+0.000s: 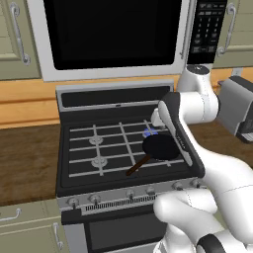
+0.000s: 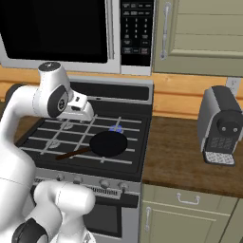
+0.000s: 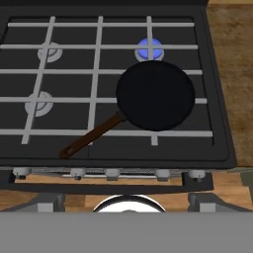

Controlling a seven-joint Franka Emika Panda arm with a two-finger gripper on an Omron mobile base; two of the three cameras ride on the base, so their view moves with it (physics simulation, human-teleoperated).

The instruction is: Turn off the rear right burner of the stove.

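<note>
White jointed arm raised over the black four-burner gas stove, its gripper looking down on the cooktop; whether its jaws are open cannot be told. Round black frying pan, brown handle, sits front right. Rear right burner glows blue just behind the pan. Brown wooden counter lies right of the stove.
</note>
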